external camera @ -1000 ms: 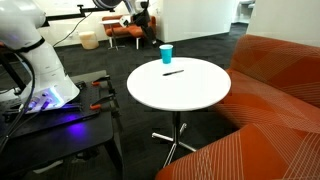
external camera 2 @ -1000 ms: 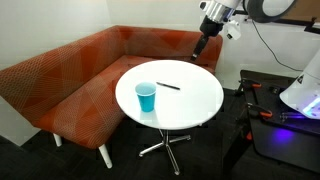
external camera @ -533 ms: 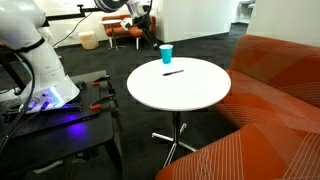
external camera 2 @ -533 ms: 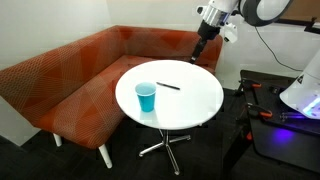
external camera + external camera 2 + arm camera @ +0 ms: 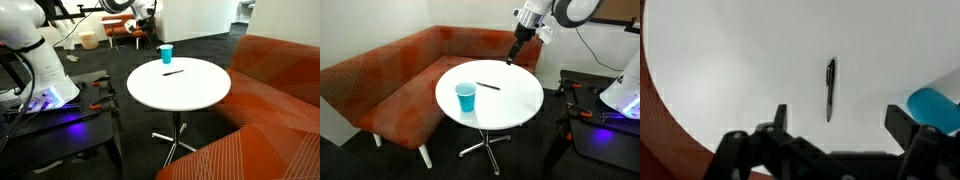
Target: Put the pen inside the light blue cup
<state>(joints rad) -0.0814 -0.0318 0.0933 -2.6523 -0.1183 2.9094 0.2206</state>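
The pen (image 5: 830,88) is a thin dark stick lying flat on the round white table (image 5: 515,100); it also shows in both exterior views (image 5: 173,72) (image 5: 488,86). The light blue cup (image 5: 466,97) stands upright near the table's edge, also seen in an exterior view (image 5: 166,54) and at the right edge of the wrist view (image 5: 936,108). My gripper (image 5: 837,122) hangs open and empty high above the table, the pen lying between its fingers in the wrist view. In an exterior view it is above the table's far edge (image 5: 511,58).
An orange corner sofa (image 5: 390,75) wraps round the table. The robot's white base (image 5: 40,70) stands on a black stand (image 5: 60,125) with cables and tools beside the table. The table stands on a metal star foot (image 5: 176,140).
My gripper has moved a little toward the table's middle, over the pen. The pen and the cup have not moved.
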